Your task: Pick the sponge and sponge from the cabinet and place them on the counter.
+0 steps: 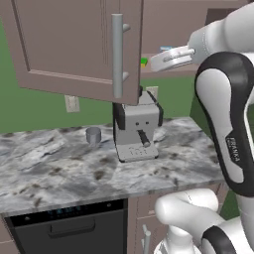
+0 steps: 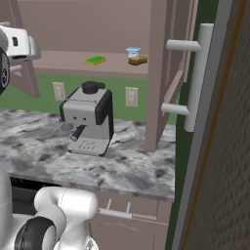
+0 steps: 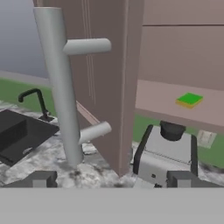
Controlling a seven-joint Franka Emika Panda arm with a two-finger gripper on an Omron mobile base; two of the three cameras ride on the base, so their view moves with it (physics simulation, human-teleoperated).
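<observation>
On the open cabinet's shelf (image 2: 73,68) lie two sponges: a bright green one with a yellow layer (image 2: 96,60) (image 3: 189,99) and, to its right, a tan-brown one (image 2: 138,60). In the left base view a sliver of the green sponge (image 1: 144,62) shows past the edge of the open left door (image 1: 74,44). My gripper (image 3: 113,180) is open with nothing between its fingertips (image 3: 41,179). It hovers in front of the cabinet, just right of that door and level with the shelf, well short of the green sponge. The marble counter (image 2: 132,166) lies below.
A grey coffee machine (image 1: 136,129) (image 2: 88,117) stands on the counter under the shelf. A white cup with a blue rim (image 2: 132,52) sits beside the tan sponge. The right door's bar handle (image 2: 197,78) juts out. A grey cup (image 1: 93,135), a sink (image 3: 17,131) and a faucet (image 3: 35,98) lie left.
</observation>
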